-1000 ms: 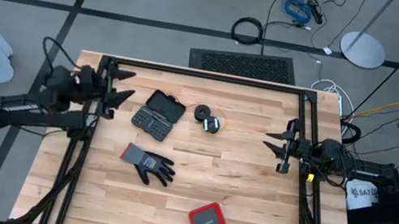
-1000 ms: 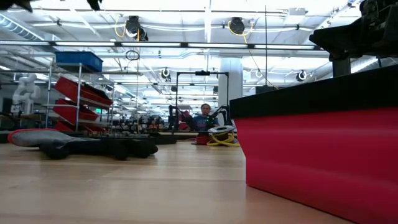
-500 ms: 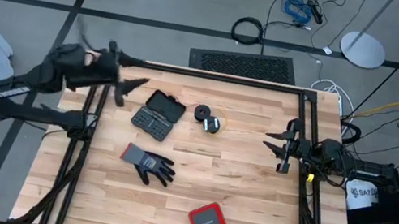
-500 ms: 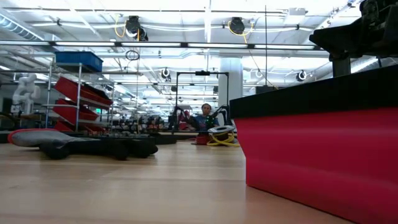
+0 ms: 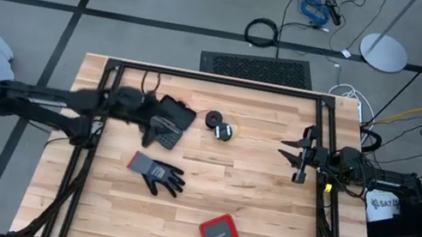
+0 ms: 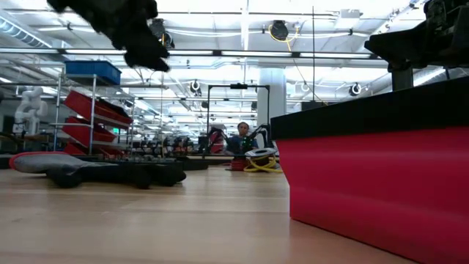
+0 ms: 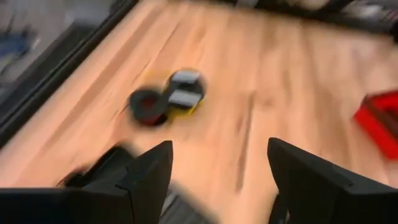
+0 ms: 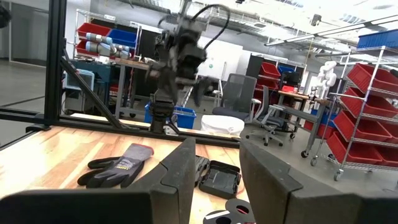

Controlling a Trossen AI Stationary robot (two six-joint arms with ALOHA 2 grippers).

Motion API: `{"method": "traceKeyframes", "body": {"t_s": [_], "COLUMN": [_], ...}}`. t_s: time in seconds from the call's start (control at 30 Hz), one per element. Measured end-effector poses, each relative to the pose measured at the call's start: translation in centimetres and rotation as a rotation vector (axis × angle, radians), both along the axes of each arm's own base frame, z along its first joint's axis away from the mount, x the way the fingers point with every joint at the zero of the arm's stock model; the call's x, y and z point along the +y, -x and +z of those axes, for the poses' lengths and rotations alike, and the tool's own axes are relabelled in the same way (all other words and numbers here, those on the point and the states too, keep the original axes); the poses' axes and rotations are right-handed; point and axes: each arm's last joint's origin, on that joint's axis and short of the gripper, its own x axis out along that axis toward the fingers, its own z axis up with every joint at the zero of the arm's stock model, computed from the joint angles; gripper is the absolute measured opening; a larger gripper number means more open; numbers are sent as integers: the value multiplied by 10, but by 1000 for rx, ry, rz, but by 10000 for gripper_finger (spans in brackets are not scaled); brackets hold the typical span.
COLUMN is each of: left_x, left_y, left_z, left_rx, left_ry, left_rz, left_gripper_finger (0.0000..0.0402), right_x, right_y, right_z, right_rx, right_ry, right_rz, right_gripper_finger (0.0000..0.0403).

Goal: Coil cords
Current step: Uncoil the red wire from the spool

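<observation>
The cords [image 5: 222,127] lie as a small bundle of yellow and red wire with black ends on the table's far middle. They also show in the left wrist view [image 7: 166,99] and the low view [image 6: 256,160]. My left gripper [image 5: 158,131] is open and empty. It hovers above the table over a black case [image 5: 180,113], left of the cords; in its own wrist view [image 7: 217,180] the cords lie ahead of the fingers. My right gripper [image 5: 296,155] is open and empty at the table's right side, right of the cords.
A grey glove [image 5: 156,173] lies near the table's middle left. A red box with a black top [image 5: 220,235] stands near the front edge. Black frame rails [image 5: 218,79] run along the table's far, left and right sides. A person sits in the room beyond [image 6: 242,136].
My left gripper has swung from the table's far left corner, down and toward the right, and now hovers over the black case closer to the cords. It has come into the low view at the top left. The cords have stayed where they were.
</observation>
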Motion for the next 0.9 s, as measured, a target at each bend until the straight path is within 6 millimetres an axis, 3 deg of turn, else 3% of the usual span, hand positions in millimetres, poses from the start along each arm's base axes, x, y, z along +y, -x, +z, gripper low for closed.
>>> {"method": "traceKeyframes", "body": {"t_s": [0.1, 0.2, 0.37, 0.5, 0.57, 0.7, 0.8, 0.9], "left_x": [-6, -7, -9, -13, -13, -10, -4, -1], "left_y": [-10, -12, 2, 17, 21, 23, 26, 31], "left_z": [-16, -3, 55, 108, 134, 170, 173, 148], "left_rx": [-282, -614, -1068, -1206, -1126, -710, -326, 35], "left_ry": [-49, -143, -370, -480, -505, -522, -474, -379], "left_rz": [-40, -49, -43, -75, -89, -47, 94, 183], "left_gripper_finger": [270, 270, 270, 270, 270, 270, 270, 270], "right_x": [0, 0, 0, 0, 0, 0, 0, 0], "right_y": [0, 0, 0, 0, 0, 0, 0, 0], "right_z": [0, 0, 0, 0, 0, 0, 0, 0], "right_rx": [0, 0, 0, 0, 0, 0, 0, 0], "right_ry": [0, 0, 0, 0, 0, 0, 0, 0], "right_rz": [0, 0, 0, 0, 0, 0, 0, 0], "right_gripper_finger": [114, 114, 114, 114, 114, 114, 114, 114]}}
